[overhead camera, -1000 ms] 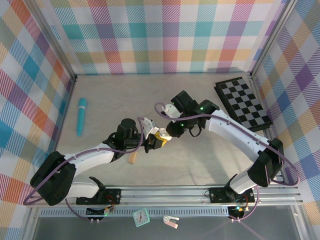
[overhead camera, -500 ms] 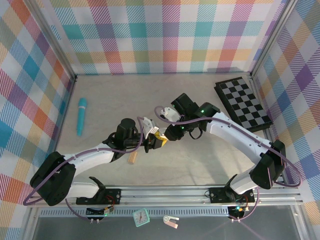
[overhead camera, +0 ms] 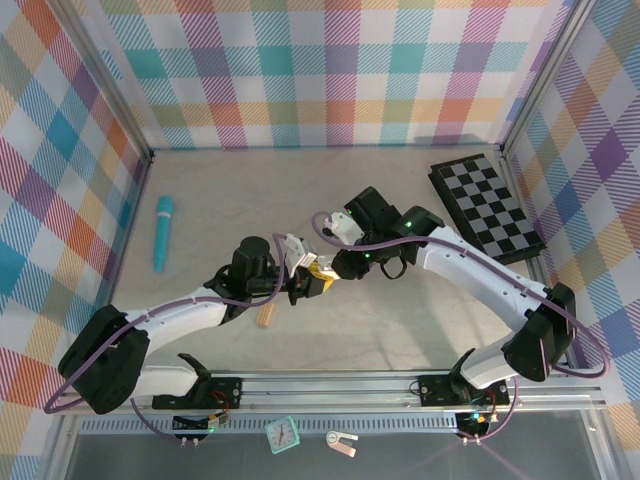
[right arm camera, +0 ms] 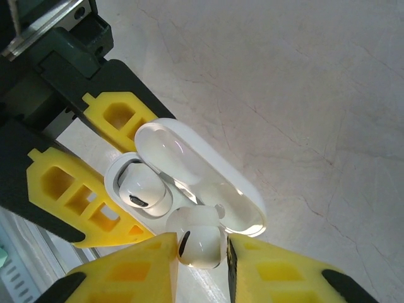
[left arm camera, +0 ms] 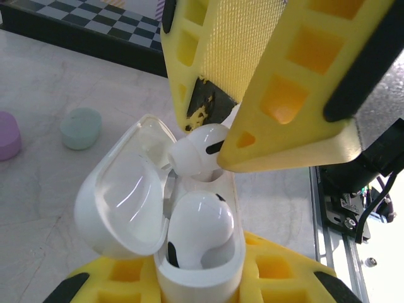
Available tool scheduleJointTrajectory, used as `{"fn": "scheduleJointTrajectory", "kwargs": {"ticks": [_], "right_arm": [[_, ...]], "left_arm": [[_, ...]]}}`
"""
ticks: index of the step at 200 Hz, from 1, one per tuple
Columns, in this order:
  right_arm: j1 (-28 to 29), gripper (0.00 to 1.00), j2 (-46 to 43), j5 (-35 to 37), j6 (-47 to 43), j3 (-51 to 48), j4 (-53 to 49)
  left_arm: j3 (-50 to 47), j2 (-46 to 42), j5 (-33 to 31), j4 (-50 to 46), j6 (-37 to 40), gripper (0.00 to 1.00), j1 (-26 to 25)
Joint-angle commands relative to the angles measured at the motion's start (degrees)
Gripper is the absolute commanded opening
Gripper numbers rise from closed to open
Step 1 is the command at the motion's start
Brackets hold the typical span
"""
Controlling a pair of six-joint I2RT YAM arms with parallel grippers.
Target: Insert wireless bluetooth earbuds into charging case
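A pale, marbled table (overhead camera: 400,330) is seen, veined with thin grey lines and closed in on three sides by walls (overhead camera: 330,70) covered in bright plaid cloth. The corners are marked by metal posts (overhead camera: 555,70), and a metal rail (overhead camera: 330,385) is laid along the near edge, where both arms are bolted. A black-and-white chessboard (overhead camera: 487,205) is laid flat at the far right of the table, and a teal tube (overhead camera: 162,232) is laid well apart from it at the left. A tan block (overhead camera: 266,317) is seen just beside the left arm. A small green clock (overhead camera: 282,434) is set on the ledge below the rail.

Near the middle of the table the two claws are brought close together. The left gripper (overhead camera: 303,285) is pressed onto a white charging case (left arm camera: 189,281), which is pinched between its yellow fingers with the lid (left arm camera: 123,202) swung open. The first earbud (left arm camera: 199,227) is seated in the nearer socket of the case. The second earbud (left arm camera: 196,158) is pinched by the right gripper (overhead camera: 335,268) and is held at the mouth of the other socket; whether it touches the case cannot be told. In the left wrist view a purple rounded piece (left arm camera: 6,134) and a pale green rounded piece (left arm camera: 81,128) are seen on the table behind the case, near each other.
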Motion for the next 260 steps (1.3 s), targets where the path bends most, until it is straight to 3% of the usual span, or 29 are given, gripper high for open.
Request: {"fn": "scheduleJointTrajectory", "kwargs": {"ticks": [1, 80, 147, 187, 221, 260], "right_arm": [[0.1, 0.27, -0.2, 2.4, 0.9, 0.1, -0.1], [0.1, 0.22, -3.4, -2.4, -4.1, -3.9, 5.3], [-2.6, 0.21, -6.7, -15.1, -13.7, -7.7, 8.8], [-3.5, 0.20, -6.6, -18.2, -16.0, -8.3, 7.9], [-3.8, 0.21, -6.9, -17.3, -15.4, -9.0, 8.3], [-3.9, 0.31, -10.0, -12.6, -12.6, -9.0, 9.6]], "left_arm": [[1.2, -1.6, 1.4, 1.5, 0.3, 0.11, 0.3], [1.5, -0.4, 2.8, 2.9, 0.0, 0.10, 0.3], [1.6, -1.4, 7.8, 3.4, -0.8, 0.11, 0.5], [2.3, -2.4, 9.3, 2.7, -1.2, 0.11, 0.5], [2.4, -2.4, 8.7, 2.7, -1.0, 0.11, 0.6], [2.2, -2.1, 8.6, 3.0, -1.0, 0.11, 0.6]]}}
